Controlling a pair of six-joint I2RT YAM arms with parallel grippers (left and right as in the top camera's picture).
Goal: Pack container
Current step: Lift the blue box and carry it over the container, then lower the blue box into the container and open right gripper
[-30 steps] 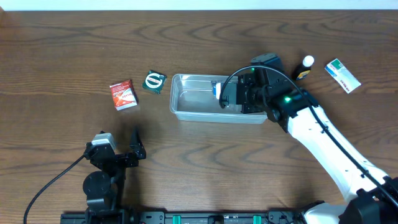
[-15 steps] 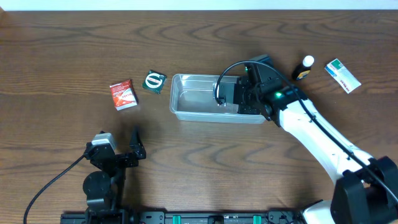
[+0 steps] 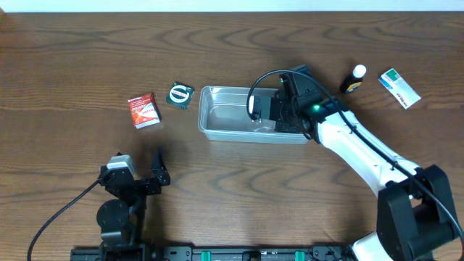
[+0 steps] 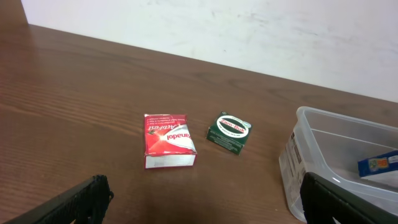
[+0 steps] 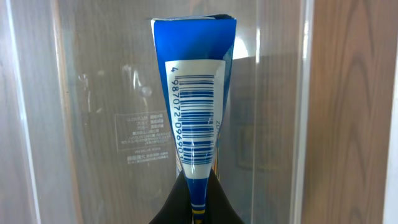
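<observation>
The clear plastic container (image 3: 217, 116) sits at the table's centre; it also shows in the left wrist view (image 4: 298, 155) and fills the right wrist view (image 5: 93, 93). My right gripper (image 3: 262, 114) reaches into its right end and is shut on a blue packet with a barcode (image 5: 196, 118), held inside the tub; the packet shows in the left wrist view (image 4: 378, 164). My left gripper (image 3: 148, 174) is open and empty near the front left, well short of a red packet (image 3: 143, 110) (image 4: 168, 140) and a green packet (image 3: 179, 95) (image 4: 229, 132).
A small dark bottle with a white cap (image 3: 354, 78) and a white-and-green box (image 3: 399, 88) lie at the back right, beyond the right arm. Bare wooden tabletop (image 3: 72, 58) surrounds the objects.
My right gripper has moved a little left and deeper into the container with the blue packet. The left arm has not moved.
</observation>
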